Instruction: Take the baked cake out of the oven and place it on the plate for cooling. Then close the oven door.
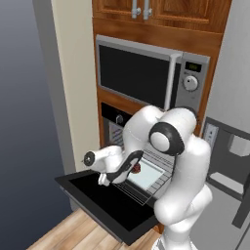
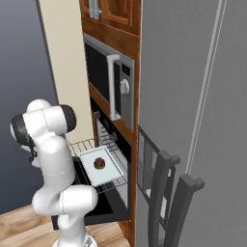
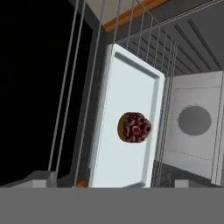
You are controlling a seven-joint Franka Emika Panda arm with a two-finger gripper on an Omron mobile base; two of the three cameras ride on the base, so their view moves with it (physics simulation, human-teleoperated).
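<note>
The baked cake point(image 3: 134, 127), a small dark reddish-brown lump, lies on a pale tray point(image 3: 127, 87) on the wire rack pulled out of the oven point(image 1: 114, 119). It also shows in the right base view, cake point(image 2: 100, 163) on tray point(image 2: 108, 176). The oven door point(image 1: 97, 200) lies folded down, flat and black. My gripper point(image 3: 111, 181) hovers over the door, short of the tray and facing the cake. It is open, its tips far apart with nothing between them. From the left base, the gripper point(image 1: 104, 179) sits left of the cake point(image 1: 137, 168). The plate is out of view.
A silver microwave point(image 1: 146, 73) sits above the oven in wood cabinetry. A tall grey fridge point(image 2: 193, 96) with dark handles stands right of the oven. The wire rack point(image 2: 89, 144) juts out over the open door. A grey wall lies to the left.
</note>
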